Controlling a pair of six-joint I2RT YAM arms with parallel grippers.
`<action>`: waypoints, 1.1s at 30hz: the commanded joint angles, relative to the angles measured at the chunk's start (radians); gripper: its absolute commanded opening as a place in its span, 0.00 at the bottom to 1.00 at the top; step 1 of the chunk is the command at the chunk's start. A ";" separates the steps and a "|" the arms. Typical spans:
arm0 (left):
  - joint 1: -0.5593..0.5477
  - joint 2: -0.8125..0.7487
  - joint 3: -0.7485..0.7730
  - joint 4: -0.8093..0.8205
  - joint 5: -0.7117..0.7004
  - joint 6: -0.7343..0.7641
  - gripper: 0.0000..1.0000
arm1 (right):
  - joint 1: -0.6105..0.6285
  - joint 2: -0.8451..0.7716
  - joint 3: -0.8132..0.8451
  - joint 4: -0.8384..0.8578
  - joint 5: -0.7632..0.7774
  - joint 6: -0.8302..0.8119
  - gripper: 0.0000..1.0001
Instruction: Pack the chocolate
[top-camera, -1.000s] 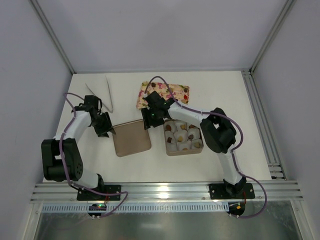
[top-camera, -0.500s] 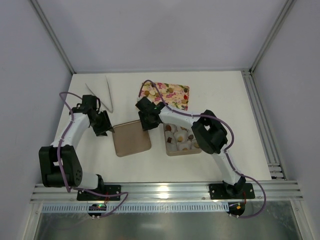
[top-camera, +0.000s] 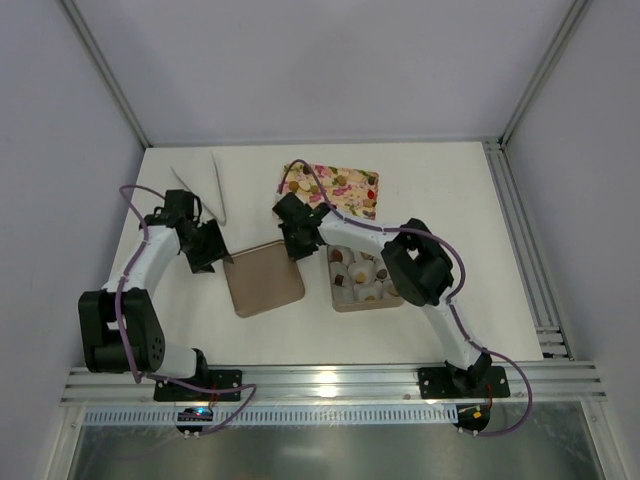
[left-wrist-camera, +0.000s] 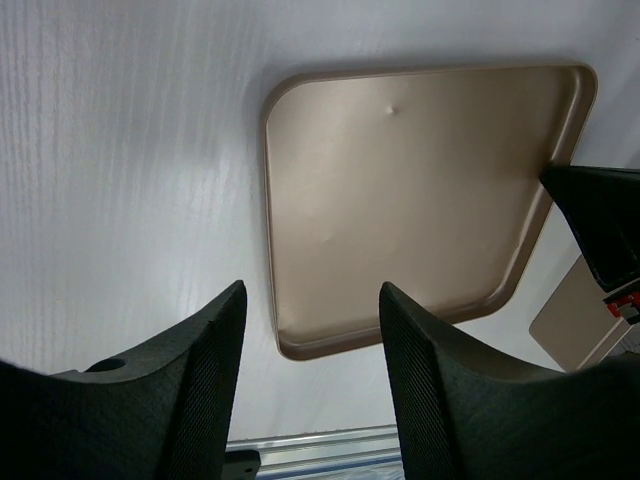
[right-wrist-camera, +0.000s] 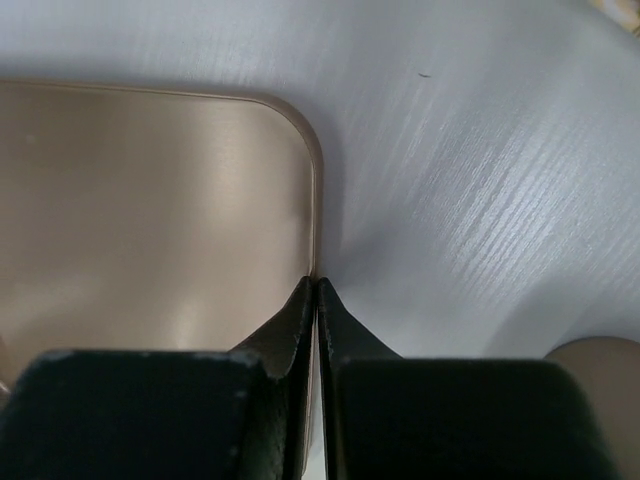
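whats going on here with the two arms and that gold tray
Two robot arms are packing chocolate. The chocolates sit in white paper cups inside the open gold box on the right. The right gripper has its fingers shut on the rim of the shallow gold tray, probably the box's lid, which lies left of the box. The left gripper hovers open at the tray's opposite edge, holding nothing.

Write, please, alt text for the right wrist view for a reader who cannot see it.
The right gripper has its fingers pinched shut on the rim of a shallow gold tray lying on a white table. A tan corner of another container shows at lower right.
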 joint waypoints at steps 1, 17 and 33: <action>0.008 0.021 -0.011 0.041 0.046 0.002 0.56 | -0.027 -0.041 -0.007 0.002 -0.055 0.007 0.04; 0.006 0.158 -0.074 0.147 0.152 0.004 0.66 | -0.148 -0.112 -0.035 0.063 -0.371 0.038 0.04; 0.006 0.219 -0.065 0.222 0.262 -0.040 0.61 | -0.205 -0.144 -0.109 0.155 -0.547 0.084 0.04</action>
